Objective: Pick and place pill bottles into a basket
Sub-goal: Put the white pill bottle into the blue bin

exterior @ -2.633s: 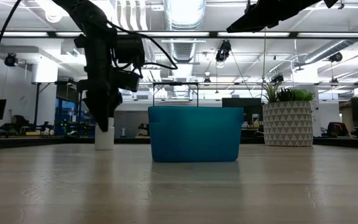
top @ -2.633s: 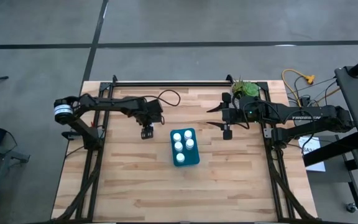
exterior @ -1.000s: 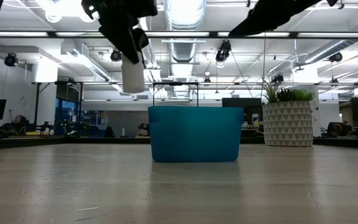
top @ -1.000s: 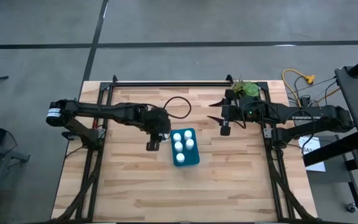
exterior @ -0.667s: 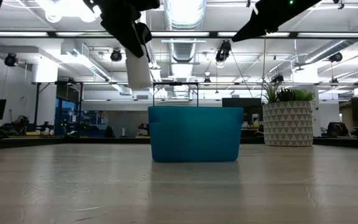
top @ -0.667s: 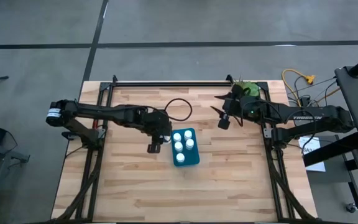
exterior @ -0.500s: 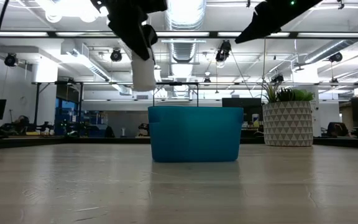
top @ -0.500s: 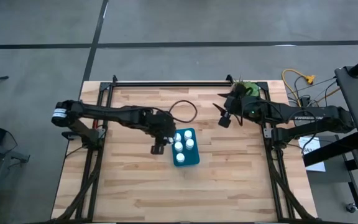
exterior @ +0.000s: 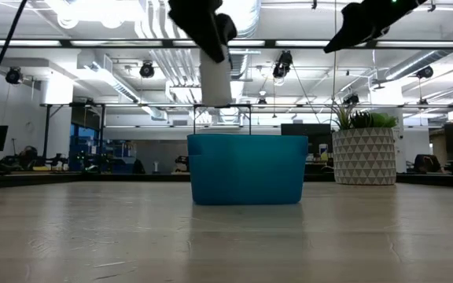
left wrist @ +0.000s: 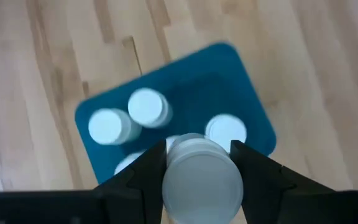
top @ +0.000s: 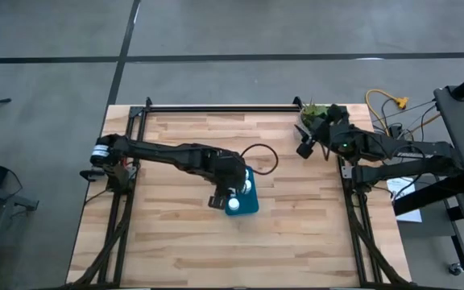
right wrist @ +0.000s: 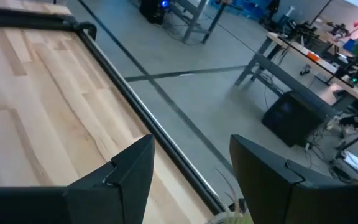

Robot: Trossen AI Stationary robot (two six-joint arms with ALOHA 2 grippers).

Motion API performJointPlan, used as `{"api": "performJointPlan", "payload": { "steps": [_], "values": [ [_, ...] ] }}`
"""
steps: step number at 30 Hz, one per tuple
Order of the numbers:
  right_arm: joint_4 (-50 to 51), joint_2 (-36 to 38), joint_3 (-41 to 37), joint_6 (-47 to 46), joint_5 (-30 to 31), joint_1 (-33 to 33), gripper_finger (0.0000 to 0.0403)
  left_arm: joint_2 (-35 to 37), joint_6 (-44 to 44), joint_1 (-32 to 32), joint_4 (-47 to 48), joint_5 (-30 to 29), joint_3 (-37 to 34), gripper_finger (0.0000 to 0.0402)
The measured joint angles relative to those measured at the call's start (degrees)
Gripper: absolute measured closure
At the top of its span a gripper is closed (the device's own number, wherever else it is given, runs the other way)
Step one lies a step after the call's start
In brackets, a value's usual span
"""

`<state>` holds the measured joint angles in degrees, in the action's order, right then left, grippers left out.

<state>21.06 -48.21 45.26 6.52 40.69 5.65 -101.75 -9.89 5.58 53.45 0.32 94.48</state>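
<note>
The teal basket (top: 250, 208) stands on the wooden table near its middle and shows in the low view (exterior: 247, 169). Several white pill bottles (left wrist: 146, 106) stand in it, caps up. My left gripper (top: 229, 188) hovers over the basket, shut on one more white pill bottle (exterior: 215, 79), which also shows in the left wrist view (left wrist: 201, 182). My right gripper (top: 303, 150) is open and empty, raised near the table's far right corner, next to the plant pot. My left gripper pinches the bottle's upper part, just below the cap (left wrist: 199, 152), between its two fingers (left wrist: 152, 168). The fingers come from above, pointing down. The bottle hangs upright below them, lifted clear above the basket's rim (exterior: 247, 137).
A white patterned pot with a green plant (exterior: 364, 156) stands at the table's far right corner (top: 316, 113). Black frame rails run along the table's left, right and far edges. Bare wood lies on all sides of the basket.
My left gripper has carried the bottle toward the table's right edge, from beside the basket's left wall to over the basket. The bottle has stayed upright and been lifted off the table. My right gripper has drawn back toward the far right corner and tipped upward.
</note>
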Motion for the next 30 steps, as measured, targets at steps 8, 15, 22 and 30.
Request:
{"api": "performJointPlan", "payload": {
  "steps": [8,15,22,30],
  "values": [
    [3.9,6.8,-0.8,-3.0,0.2,0.0,0.0200,-3.1,-1.4,1.6,-0.2,-0.6,3.3,0.0262],
    [4.4,8.0,-1.4,-3.2,0.2,0.0,0.0200,-8.1,-3.2,1.6,0.3,-0.6,6.7,0.0262],
    [4.5,7.6,-1.4,-2.9,0.2,0.0,0.0200,-9.5,-4.1,1.6,0.3,-0.6,9.5,0.0262],
    [4.5,7.5,-1.5,-2.9,0.1,0.0,0.0200,-10.0,-4.5,1.6,-0.5,-0.6,9.5,0.0262]
  ]
}}
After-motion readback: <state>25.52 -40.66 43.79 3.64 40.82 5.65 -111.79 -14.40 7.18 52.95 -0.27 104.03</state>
